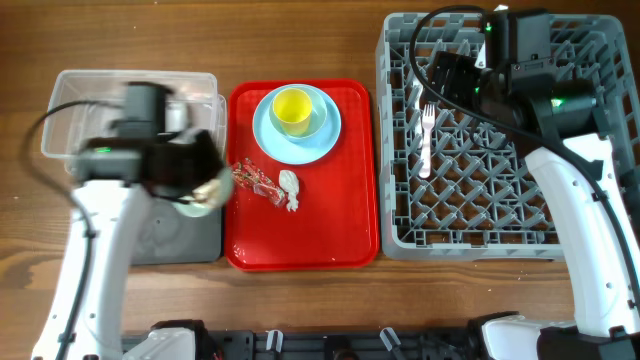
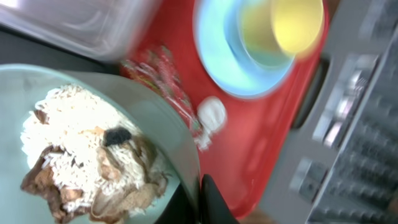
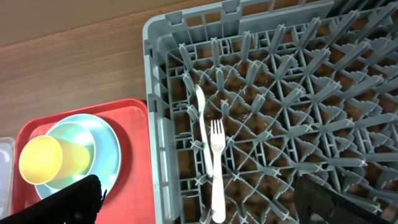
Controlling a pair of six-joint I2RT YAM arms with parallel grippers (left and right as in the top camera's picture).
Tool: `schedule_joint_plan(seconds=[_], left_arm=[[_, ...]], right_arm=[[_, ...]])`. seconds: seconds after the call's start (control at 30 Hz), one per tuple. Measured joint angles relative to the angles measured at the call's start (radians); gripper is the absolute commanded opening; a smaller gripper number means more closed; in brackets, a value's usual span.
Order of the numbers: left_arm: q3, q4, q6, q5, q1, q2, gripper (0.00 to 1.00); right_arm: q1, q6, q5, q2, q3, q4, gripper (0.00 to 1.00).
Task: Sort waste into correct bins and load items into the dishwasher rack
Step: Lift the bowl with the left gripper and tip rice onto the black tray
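My left gripper (image 2: 202, 199) is shut on the rim of the pale green bowl (image 2: 143, 118), which holds white rice with brown scraps (image 2: 81, 162). From overhead the bowl (image 1: 203, 192) hangs over the black tray (image 1: 185, 240) by the red tray's left edge. A crumpled red wrapper (image 1: 254, 180) and a white tissue (image 1: 290, 190) lie on the red tray. The yellow cup (image 1: 292, 110) sits in a small blue bowl (image 1: 318, 112) on the blue plate (image 1: 296, 140). My right gripper (image 3: 199, 186) stands open above the grey rack (image 1: 500, 215), over the fork (image 3: 216, 162) and knife (image 3: 200, 118).
The clear tub (image 1: 70, 100) stands at the back left, right behind the black tray. The red serving tray (image 1: 300, 240) lies between the bins and the rack. Bare wooden table shows along the front edge and far left.
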Motion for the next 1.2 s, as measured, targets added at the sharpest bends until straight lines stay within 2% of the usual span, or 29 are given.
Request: schedule_joint_plan(seconds=[0.2, 0.3, 0.4, 0.6, 0.87, 1.2], left_arm=[[-0.043, 0.008, 0.122, 0.176, 0.427, -0.003, 0.04], [-0.137, 0.093, 0.169, 0.320, 0.582, -0.004, 0.04], [-0.238, 0.193, 0.196, 0.454, 0.678, -0.004, 0.04], [-0.409, 0.393, 0.223, 0.716, 0.776, -0.004, 0.04], [-0.480, 0.481, 0.248, 0.938, 0.831, -0.004, 0.04], [-0.481, 0.528, 0.259, 1.086, 0.932, -0.004, 0.04]], right_arm=[[0.000, 0.000, 0.000, 0.000, 0.000, 0.000, 1.00], [0.000, 0.000, 0.000, 0.000, 0.000, 0.000, 1.00], [0.000, 0.000, 0.000, 0.000, 0.000, 0.000, 1.00], [0.000, 0.000, 0.000, 0.000, 0.000, 0.000, 1.00], [0.000, 0.000, 0.000, 0.000, 0.000, 0.000, 1.00], [0.000, 0.000, 0.000, 0.000, 0.000, 0.000, 1.00]])
